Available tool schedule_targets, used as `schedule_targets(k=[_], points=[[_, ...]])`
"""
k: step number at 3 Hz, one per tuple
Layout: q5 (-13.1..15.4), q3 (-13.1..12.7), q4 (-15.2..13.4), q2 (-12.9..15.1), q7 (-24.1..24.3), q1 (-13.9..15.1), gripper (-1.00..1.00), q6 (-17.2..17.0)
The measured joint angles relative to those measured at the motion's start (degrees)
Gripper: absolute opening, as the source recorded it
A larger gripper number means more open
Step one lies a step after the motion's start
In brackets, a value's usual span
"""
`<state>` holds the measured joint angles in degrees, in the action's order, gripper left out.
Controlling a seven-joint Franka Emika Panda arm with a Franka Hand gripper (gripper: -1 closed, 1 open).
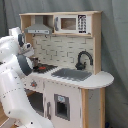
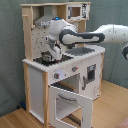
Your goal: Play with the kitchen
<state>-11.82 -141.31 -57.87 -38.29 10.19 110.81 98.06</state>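
Right now the gripper (image 2: pixel 51 55) hangs low over the black-and-red hob (image 2: pixel 46 58) at the end of the toy kitchen (image 2: pixel 35 70), but I cannot tell how it is set. Beside the hob sit the grey sink (image 1: pixel 71 74) and black faucet (image 1: pixel 83 59). Below, the oven door (image 2: pixel 70 104) hangs open. I think the arm is busy at the hob; next it should touch down gently.
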Motion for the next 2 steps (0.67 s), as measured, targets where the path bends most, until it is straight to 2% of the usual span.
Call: schedule_targets(k=[1,2], points=[[-0.01,-0.02,0.01,0.00,-0.01,0.04,1.00,0.03],[0.91,1.38,4.83,0.15,-0.98,1.10,1.00,-0.39]])
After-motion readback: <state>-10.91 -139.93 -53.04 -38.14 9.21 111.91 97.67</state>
